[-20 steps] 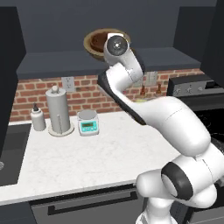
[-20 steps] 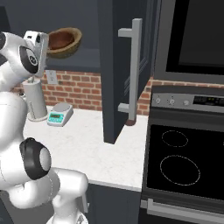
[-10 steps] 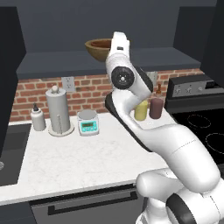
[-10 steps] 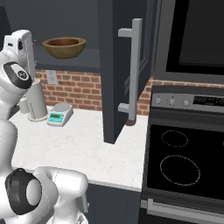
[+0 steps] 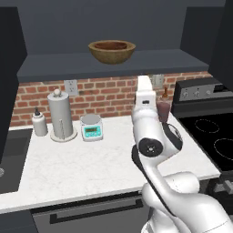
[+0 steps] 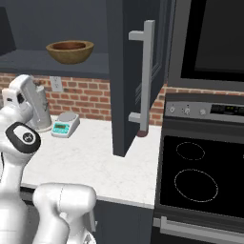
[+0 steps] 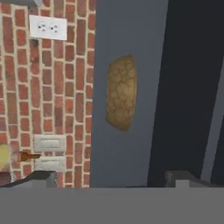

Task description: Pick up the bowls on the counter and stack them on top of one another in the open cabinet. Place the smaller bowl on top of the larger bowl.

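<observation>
The larger bowl (image 5: pixel 111 51), wide and light tan, stands upright on the shelf floor of the open cabinet (image 5: pixel 59 63). In the hand view it appears sideways (image 7: pixel 121 92) because that view is rolled. My gripper (image 5: pixel 144 81) points upward below and to the right of the shelf, apart from the bowl. It is open (image 7: pixel 112 181), its fingertips (image 7: pixel 41 178) wide apart with nothing between them. A jar (image 5: pixel 163 110), dark reddish-brown, sits on the white counter (image 5: pixel 91 164) by the brick wall, partly behind my arm. The jar also shows under the cabinet door (image 6: pixel 141 134).
A paper towel holder (image 5: pixel 61 113), a small bottle (image 5: pixel 39 123) and a kitchen scale (image 5: pixel 92 127) stand along the back wall. The black stovetop (image 5: pixel 214 136) lies to the right. The cabinet door (image 6: pixel 136 71) hangs open over the counter. A sink (image 5: pixel 11 150) is at the left.
My hand was up at the tan bowl on the shelf; it has let go and come down below the shelf edge. The bowl stays on the shelf.
</observation>
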You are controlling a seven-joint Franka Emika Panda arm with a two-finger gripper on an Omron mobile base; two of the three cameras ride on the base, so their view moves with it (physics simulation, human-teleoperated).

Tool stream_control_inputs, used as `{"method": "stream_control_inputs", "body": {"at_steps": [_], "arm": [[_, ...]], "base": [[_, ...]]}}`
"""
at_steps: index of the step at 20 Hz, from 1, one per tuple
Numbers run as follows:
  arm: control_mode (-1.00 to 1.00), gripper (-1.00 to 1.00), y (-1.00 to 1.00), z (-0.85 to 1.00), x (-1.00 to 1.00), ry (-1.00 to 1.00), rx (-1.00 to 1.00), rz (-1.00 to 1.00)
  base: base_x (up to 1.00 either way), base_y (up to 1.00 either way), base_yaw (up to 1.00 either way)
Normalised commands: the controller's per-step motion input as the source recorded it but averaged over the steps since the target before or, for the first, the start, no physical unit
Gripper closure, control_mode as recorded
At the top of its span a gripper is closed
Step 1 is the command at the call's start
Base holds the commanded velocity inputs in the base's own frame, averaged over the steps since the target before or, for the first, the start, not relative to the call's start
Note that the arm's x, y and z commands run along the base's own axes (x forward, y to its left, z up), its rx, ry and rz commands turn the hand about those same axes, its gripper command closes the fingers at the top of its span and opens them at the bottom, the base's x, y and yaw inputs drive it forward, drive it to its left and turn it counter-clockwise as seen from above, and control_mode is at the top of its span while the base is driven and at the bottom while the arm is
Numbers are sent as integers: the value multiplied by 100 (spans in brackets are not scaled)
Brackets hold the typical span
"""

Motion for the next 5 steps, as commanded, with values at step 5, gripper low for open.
{"method": "stream_control_inputs", "body": {"at_steps": [5], "arm": [[-100,-100,-100,-100,-100,6,-16,0]], "base": [[0,0,0]]}}
